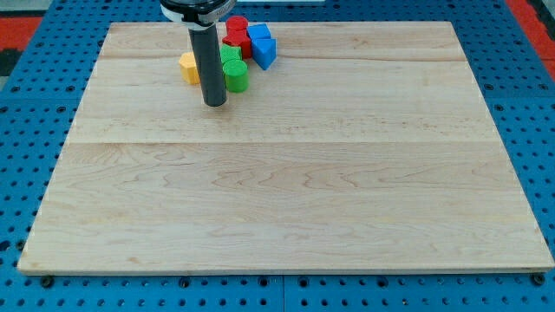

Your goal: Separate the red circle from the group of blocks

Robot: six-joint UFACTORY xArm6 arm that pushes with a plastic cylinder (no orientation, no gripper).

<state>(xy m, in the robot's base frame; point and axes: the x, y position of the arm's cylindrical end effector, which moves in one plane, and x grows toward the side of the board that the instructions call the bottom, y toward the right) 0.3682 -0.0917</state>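
A tight group of blocks sits near the view's top, left of centre. The red circle (237,27) is at the group's top. Below it is another red block (236,43), partly hidden. A blue block (258,35) and a second blue block (265,53) lie to the right. A green round block (235,76) and a green block (230,56) are at the bottom. A yellow block (188,67) shows left of the rod. My tip (214,104) rests on the board just below-left of the green round block. The rod hides part of the group.
The blocks lie on a light wooden board (286,191) set on a blue perforated base (26,104). The board's top edge runs just behind the group. The arm's dark mount (195,9) hangs over the group's left part.
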